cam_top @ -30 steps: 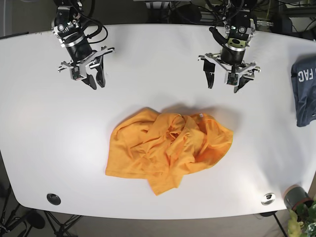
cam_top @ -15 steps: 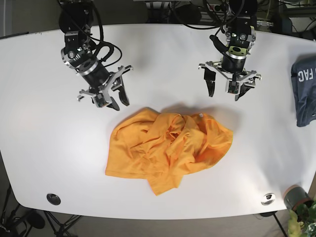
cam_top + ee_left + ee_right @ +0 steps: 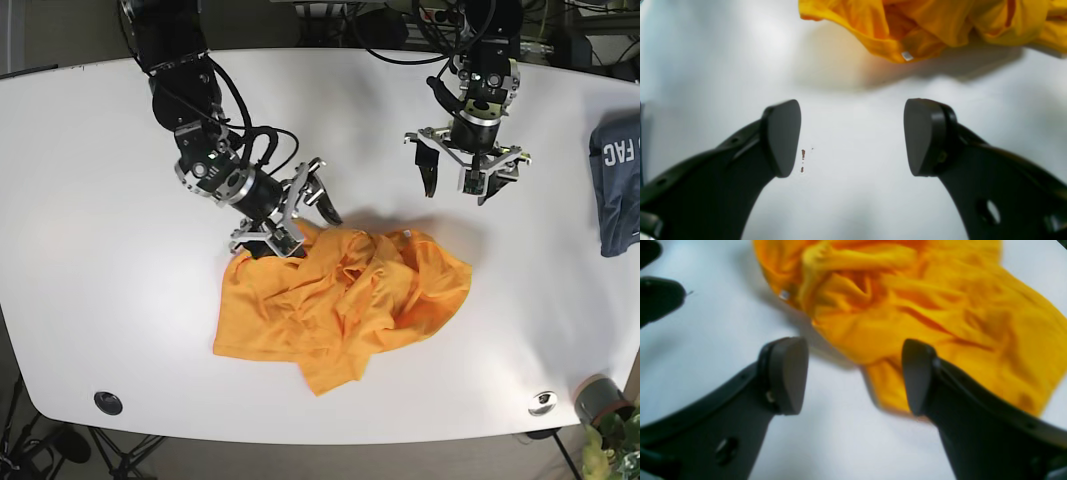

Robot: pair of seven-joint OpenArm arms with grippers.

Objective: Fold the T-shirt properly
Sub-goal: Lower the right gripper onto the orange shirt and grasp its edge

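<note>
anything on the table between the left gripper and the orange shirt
Only bare white table lies between the open left gripper and the orange T-shirt, apart from a few tiny reddish specks beside one finger; the left wrist view shows it.

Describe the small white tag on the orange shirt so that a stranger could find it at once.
On the white table, a crumpled orange shirt lies near the middle. Its far edge faces the left tool. There sits the tag, a tiny pale square, the only non-orange spot on the cloth.

T-shirt (image 3: pixel 340 300) mid-table (image 3: pixel 80 250); right claw (image 3: pixel 295 215) over its edge.
</note>
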